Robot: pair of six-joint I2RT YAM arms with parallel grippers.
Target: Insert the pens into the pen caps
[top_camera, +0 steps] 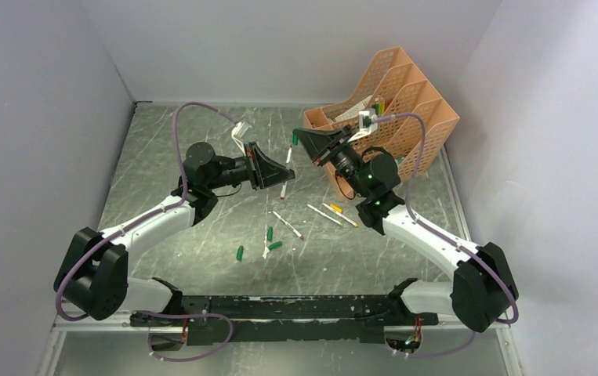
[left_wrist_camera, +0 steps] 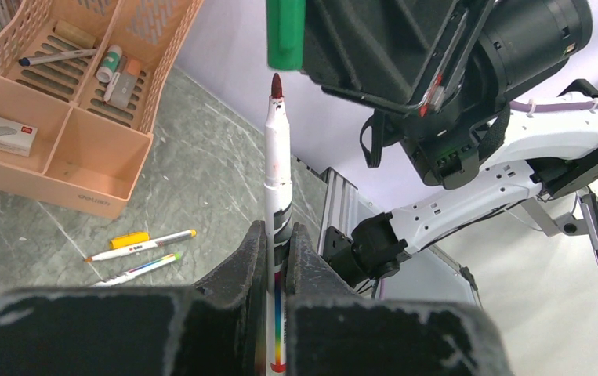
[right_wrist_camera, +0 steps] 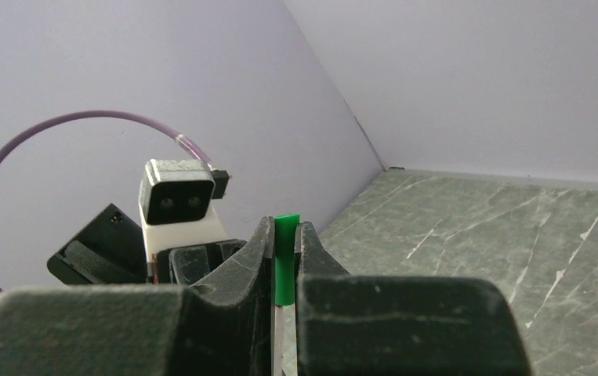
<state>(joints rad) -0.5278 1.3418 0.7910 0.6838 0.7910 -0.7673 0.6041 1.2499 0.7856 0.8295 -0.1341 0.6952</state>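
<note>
My left gripper (left_wrist_camera: 278, 235) is shut on a white pen (left_wrist_camera: 277, 164) with a rainbow stripe, which stands upright with its dark red tip pointing up. Directly above the tip hangs a green pen cap (left_wrist_camera: 285, 35), and my right gripper (right_wrist_camera: 285, 231) is shut on that cap (right_wrist_camera: 285, 258). The tip sits just under the cap's open end and is still outside it. From above, the two grippers (top_camera: 280, 174) (top_camera: 305, 142) meet over the back middle of the table. More pens (top_camera: 288, 225) (top_camera: 324, 215) and green caps (top_camera: 240, 253) (top_camera: 270, 233) lie loose on the table.
A peach desk organiser (top_camera: 405, 102) with stationery in it stands at the back right, close behind my right arm. A small orange-yellow cap (top_camera: 335, 208) lies beside the loose pens. Grey walls close in the table on the left, back and right.
</note>
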